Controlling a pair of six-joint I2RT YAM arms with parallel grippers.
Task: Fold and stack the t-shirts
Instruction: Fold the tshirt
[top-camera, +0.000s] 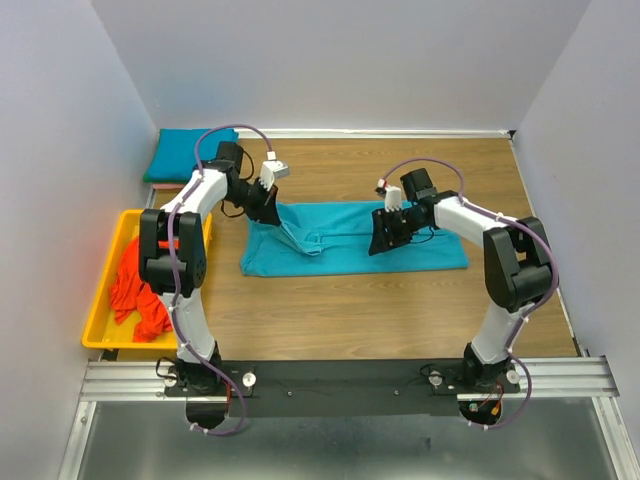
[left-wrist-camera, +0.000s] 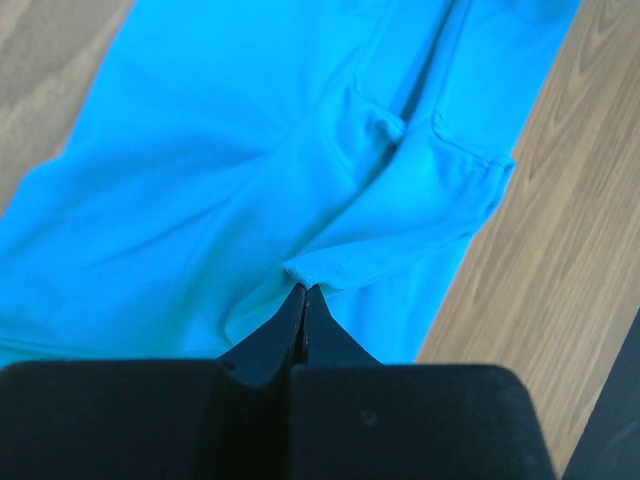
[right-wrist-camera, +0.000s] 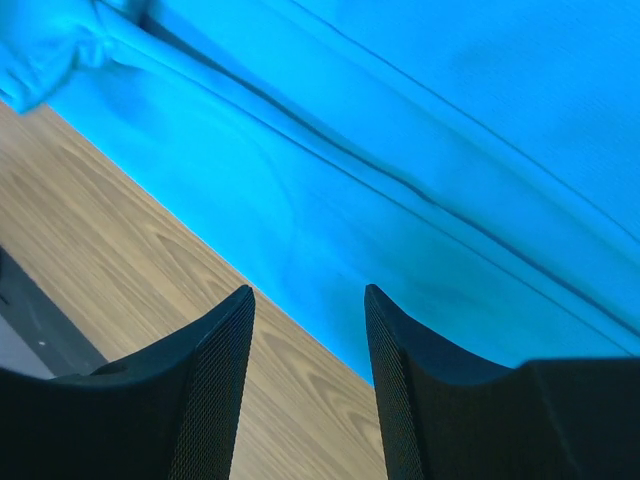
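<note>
Teal t-shirt (top-camera: 350, 250) — laid flat and creased, right of the yellow tray (top-camera: 122, 228), long axis running straight away from it. The tray-side end is pinched at a hem by the left gripper (left-wrist-camera: 305, 292), jaws pressed together on cloth. Right gripper (right-wrist-camera: 310, 300) — jaws spread, held over the near edge, farther from the tray.

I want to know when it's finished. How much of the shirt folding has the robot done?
One folded teal shirt lies in the far left corner, so that looks done. A spread teal shirt is in hand: the left hand pinches its edge, and the right hand hangs open over it. The orange shirts are left, crumpled in the yellow tray.
</note>
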